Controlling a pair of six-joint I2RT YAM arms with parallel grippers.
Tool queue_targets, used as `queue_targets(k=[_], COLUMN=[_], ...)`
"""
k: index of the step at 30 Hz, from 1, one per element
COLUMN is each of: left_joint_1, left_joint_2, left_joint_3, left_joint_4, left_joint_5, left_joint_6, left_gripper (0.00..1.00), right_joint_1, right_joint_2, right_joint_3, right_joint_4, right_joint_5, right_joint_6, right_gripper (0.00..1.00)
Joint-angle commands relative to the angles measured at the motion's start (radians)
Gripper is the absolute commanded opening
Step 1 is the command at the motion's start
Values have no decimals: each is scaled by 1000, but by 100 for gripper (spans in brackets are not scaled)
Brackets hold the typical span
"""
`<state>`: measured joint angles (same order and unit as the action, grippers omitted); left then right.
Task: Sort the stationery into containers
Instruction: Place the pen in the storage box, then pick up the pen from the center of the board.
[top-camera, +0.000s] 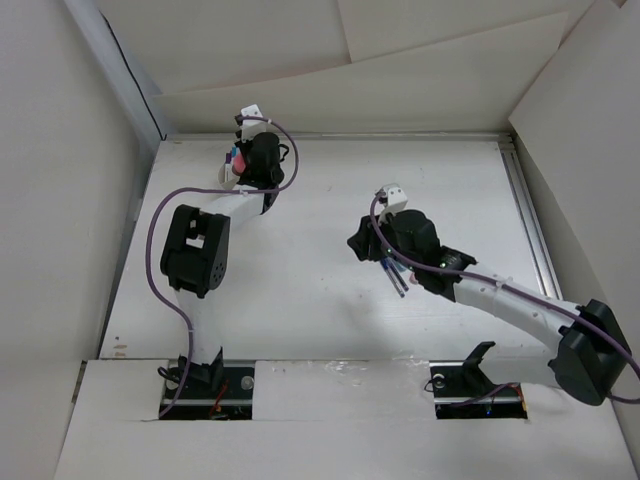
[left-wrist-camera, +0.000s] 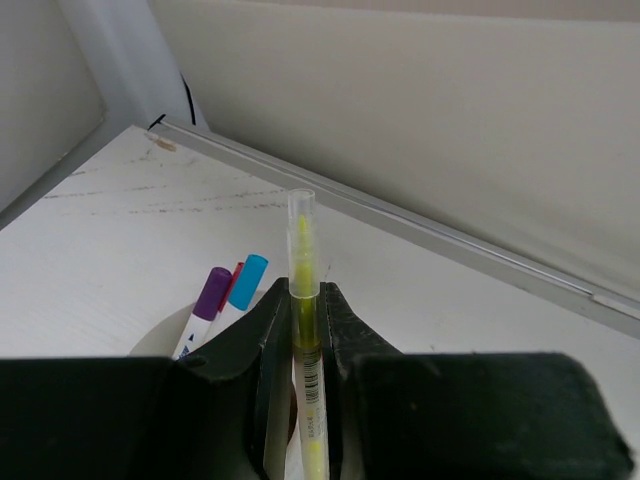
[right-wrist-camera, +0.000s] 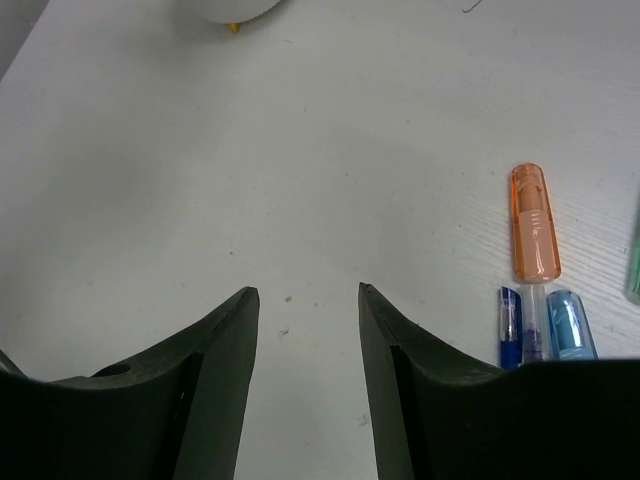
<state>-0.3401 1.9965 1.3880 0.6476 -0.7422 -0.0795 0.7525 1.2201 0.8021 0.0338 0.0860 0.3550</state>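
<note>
**Left gripper clamps a yellow highlighter at the far corner; right gripper hangs open over bare table**

The white table (top-camera: 320, 300) is walled in by pale boards. The left arm (top-camera: 195, 250) reaches to the far left corner. The right arm (top-camera: 510, 305) bends in toward the middle.

The left gripper (left-wrist-camera: 303, 296) is clenched on a yellow highlighter (left-wrist-camera: 300, 240). It is held lengthwise between the jaws, its clear cap pointing away from the camera toward the back wall.

The right gripper (right-wrist-camera: 305, 295) has its fingers spread with nothing between them, over bare table.

Only the near edge of the white cup (right-wrist-camera: 235, 8) shows, at the top of the right wrist view, well apart from the right gripper.

Just left of the left gripper's fingers, three capped pens stand tilted together: a purple-capped pen (left-wrist-camera: 212, 295), a blue-capped pen (left-wrist-camera: 247, 272) and a red one (left-wrist-camera: 233, 281) between them. Their lower ends are hidden.

To the right of the right gripper, loose stationery lies on the table: an orange stick (right-wrist-camera: 535, 225), below it a dark blue pen (right-wrist-camera: 510, 335) and a light blue cap (right-wrist-camera: 570, 328).
</note>
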Motion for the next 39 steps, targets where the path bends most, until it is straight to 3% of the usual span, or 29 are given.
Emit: queue_targets(k=[1, 8, 14, 15, 20, 23, 28, 33, 39], left_joint_1=[3, 3, 3, 3, 3, -7, -83, -189, -211], left_joint_2=[-10, -10, -40, -51, -172, -272, -369, -413, -514], left_joint_3=[11, -7, -17, -17, -64, -125, -251, -354, -483], left_joint_4=[73, 73, 61, 46, 3, -19, -40, -40, 7], left_joint_5=[-23, -14, -5, 4, 99, 219, 386, 420, 516], left_joint_6=[23, 23, 11, -8, -147, -238, -406, -462, -522], left_gripper=[4, 29, 35, 35, 32, 27, 25, 23, 23], right_joint_1=[-19, -61, -70, -82, -91, -101, -129, -159, -177], right_joint_2=[8, 27, -5, -5, -5, -5, 5, 1, 7], right_joint_3=[-6, -6, -15, -15, -30, -70, -122, -170, -192], right_joint_4=[60, 60, 17, 5, -95, -135, -179, -201, -219], right_joint_5=[-6, -6, 8, 21, 76, 87, 98, 58, 23], right_joint_6=[4, 24, 44, 44, 99, 127, 165, 185, 196], right_gripper=[51, 61, 62, 59, 11, 2, 6, 34, 38])
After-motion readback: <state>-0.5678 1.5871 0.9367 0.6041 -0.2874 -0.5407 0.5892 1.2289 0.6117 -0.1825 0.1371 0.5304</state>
